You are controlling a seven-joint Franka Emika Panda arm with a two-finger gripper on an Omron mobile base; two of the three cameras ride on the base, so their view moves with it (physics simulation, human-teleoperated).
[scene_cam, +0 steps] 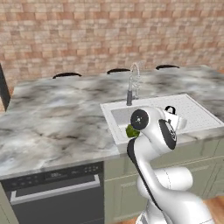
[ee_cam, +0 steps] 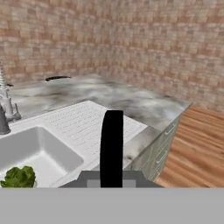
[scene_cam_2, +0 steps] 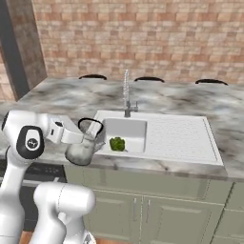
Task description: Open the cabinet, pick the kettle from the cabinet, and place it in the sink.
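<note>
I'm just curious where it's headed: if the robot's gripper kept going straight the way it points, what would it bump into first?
The gripper, shut on the kettle, would likely meet the sink at its ribbed drainer first, or the marble counter just past it; depth is unclear.
</note>
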